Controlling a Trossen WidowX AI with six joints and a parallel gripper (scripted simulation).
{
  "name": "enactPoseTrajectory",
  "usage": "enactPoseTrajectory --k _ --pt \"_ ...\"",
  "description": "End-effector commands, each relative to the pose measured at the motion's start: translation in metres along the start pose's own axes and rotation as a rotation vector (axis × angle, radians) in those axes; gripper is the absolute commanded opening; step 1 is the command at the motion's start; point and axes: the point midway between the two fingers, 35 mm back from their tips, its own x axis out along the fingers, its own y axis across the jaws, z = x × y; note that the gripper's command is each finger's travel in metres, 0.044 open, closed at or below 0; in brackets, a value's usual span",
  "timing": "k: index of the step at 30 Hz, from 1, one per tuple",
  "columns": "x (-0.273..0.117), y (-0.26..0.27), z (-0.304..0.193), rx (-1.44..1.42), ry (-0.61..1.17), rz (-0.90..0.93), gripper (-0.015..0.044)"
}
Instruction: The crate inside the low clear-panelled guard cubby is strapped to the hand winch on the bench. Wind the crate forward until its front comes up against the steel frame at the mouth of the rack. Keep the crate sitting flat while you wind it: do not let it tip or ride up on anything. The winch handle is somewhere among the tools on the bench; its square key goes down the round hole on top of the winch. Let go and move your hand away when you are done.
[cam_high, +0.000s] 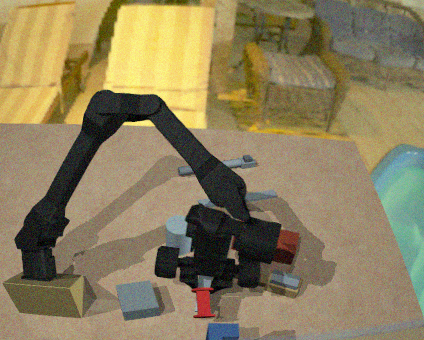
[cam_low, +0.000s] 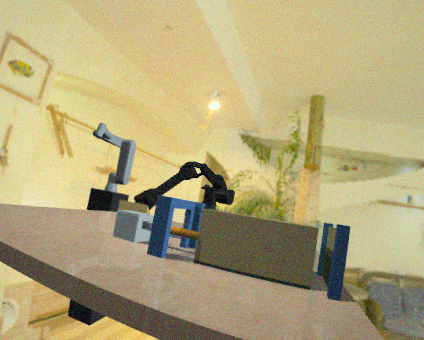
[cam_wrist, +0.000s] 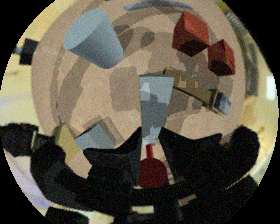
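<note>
My gripper (cam_high: 203, 286) (cam_wrist: 149, 128) is low over the bench, shut on a grey tapered piece (cam_wrist: 156, 102) beside its red spool-shaped end (cam_high: 203, 303) (cam_wrist: 152, 174). The fingers hide part of it; whether it carries a square key cannot be told. In the exterior view, the brown-grey crate (cam_low: 257, 247) sits flat behind the blue frame (cam_low: 160, 230) at the rack's mouth. An orange strap (cam_low: 184, 232) spans the gap from the frame to the crate. The light grey winch (cam_low: 131, 226) stands outside the frame; its top hole cannot be made out.
A pale cylinder (cam_high: 176, 232) (cam_wrist: 95, 42), red blocks (cam_high: 287, 245) (cam_wrist: 191, 34) and a tan bar with a grey block (cam_high: 285, 280) (cam_wrist: 221, 101) lie around the gripper. A grey block (cam_high: 137, 299) (cam_wrist: 96, 136) is near the arm's base. A grey rod (cam_high: 227, 164) lies farther back.
</note>
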Motion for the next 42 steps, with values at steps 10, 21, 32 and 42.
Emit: enactPoseTrajectory --k 10,21,32,42 --pt "-0.114 0.0 -0.002 -0.004 -0.055 -0.028 0.0" --pt "-0.129 0.009 -0.062 0.202 -0.016 -0.06 0.0" --pt "-0.148 0.04 -0.147 0.46 0.039 -0.09 0.0" --pt "-0.158 0.084 -0.219 0.71 0.096 -0.095 0.0"
